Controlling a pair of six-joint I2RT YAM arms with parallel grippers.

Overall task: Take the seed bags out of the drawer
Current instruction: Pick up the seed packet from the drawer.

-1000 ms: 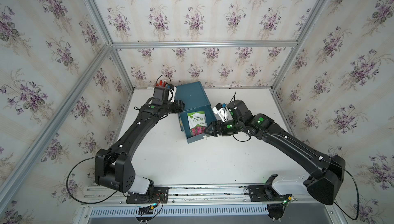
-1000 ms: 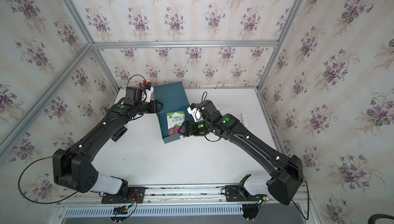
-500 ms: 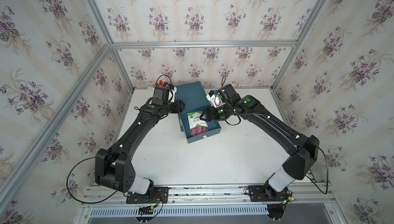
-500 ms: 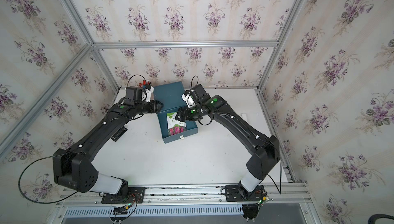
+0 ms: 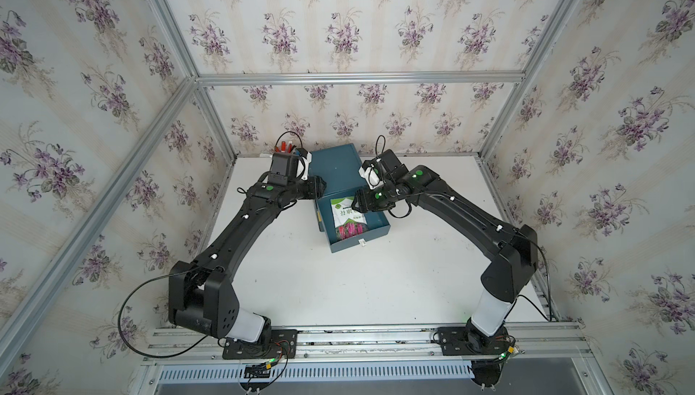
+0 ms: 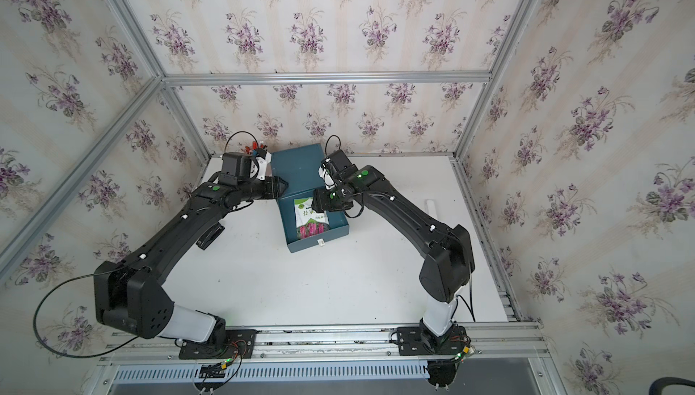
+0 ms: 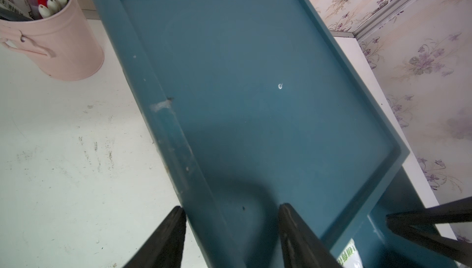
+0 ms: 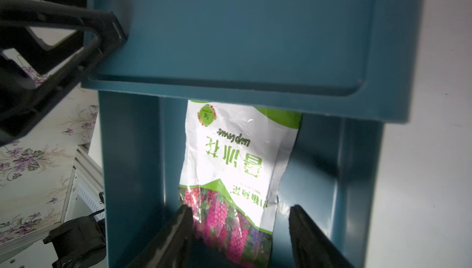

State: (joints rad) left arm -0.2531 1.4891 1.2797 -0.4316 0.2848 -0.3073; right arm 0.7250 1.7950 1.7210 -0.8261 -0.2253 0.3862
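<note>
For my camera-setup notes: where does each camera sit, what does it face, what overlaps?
Top views: overhead, looking down on the table, blue cabinet, open drawer; left arm and right arm whole.
Left wrist: on the left arm, facing the cabinet top and pen cup; left hand grips the cabinet's edge.
Right wrist: on the right arm, facing into the drawer at the seed bag; right hand open over it.
Shared: each wrist view shows the cabinet and the other hand.

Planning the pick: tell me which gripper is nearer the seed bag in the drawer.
Right. The right gripper is open over the flowered end of the seed bag in the drawer; the left gripper grips the cabinet rim, outside the drawer.
</note>
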